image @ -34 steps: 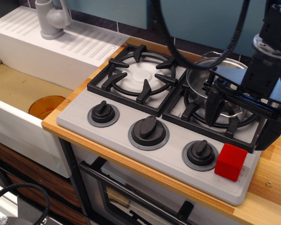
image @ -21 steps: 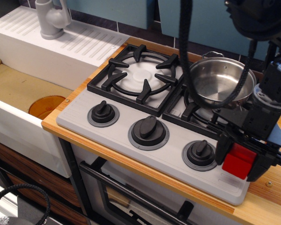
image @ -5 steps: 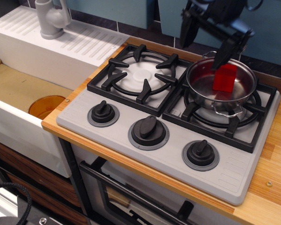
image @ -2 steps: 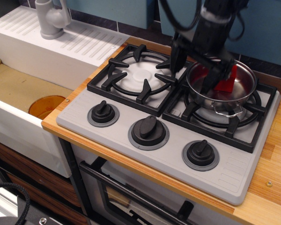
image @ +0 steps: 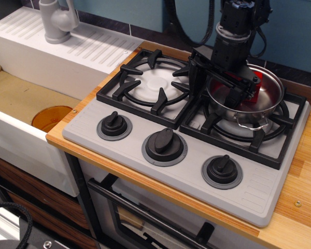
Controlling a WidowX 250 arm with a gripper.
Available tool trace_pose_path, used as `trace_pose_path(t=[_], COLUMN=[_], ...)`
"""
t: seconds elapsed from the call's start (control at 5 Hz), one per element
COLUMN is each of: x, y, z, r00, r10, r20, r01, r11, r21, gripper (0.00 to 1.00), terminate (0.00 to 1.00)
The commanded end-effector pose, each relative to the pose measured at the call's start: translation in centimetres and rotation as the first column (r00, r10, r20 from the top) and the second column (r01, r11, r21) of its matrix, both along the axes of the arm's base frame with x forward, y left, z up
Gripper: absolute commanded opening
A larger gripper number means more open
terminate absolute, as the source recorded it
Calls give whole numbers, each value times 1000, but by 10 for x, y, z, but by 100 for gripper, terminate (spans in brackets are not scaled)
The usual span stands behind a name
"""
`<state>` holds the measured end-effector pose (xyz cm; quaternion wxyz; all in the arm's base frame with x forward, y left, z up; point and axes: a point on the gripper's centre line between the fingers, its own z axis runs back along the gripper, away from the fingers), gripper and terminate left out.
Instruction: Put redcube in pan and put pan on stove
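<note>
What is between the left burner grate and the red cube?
In this view the gripper stands there, open, one finger outside the near-left wall of the pan and one inside it. The redcube lies behind it in the pan, mostly hidden.

I can read no writing, number, brand or sign anywhere from here. The stove has plain knobs with no marks around them, the pan is bare steel, and my own gripper carries no label that I can make out.
</note>
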<state>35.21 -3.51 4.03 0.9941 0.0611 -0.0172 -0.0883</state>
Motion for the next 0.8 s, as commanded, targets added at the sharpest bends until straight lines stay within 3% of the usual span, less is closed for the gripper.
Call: trace_pose_path(t=[0.0, 0.6], x=[5, -1], y=[-5, -17], z=[16, 31], r00=[999, 998], r10=[11, 35], r20=[48, 48], r01=[-10, -35], r11=[1000, 999], r21=[-16, 5], gripper=[0, 0], terminate=[0, 0])
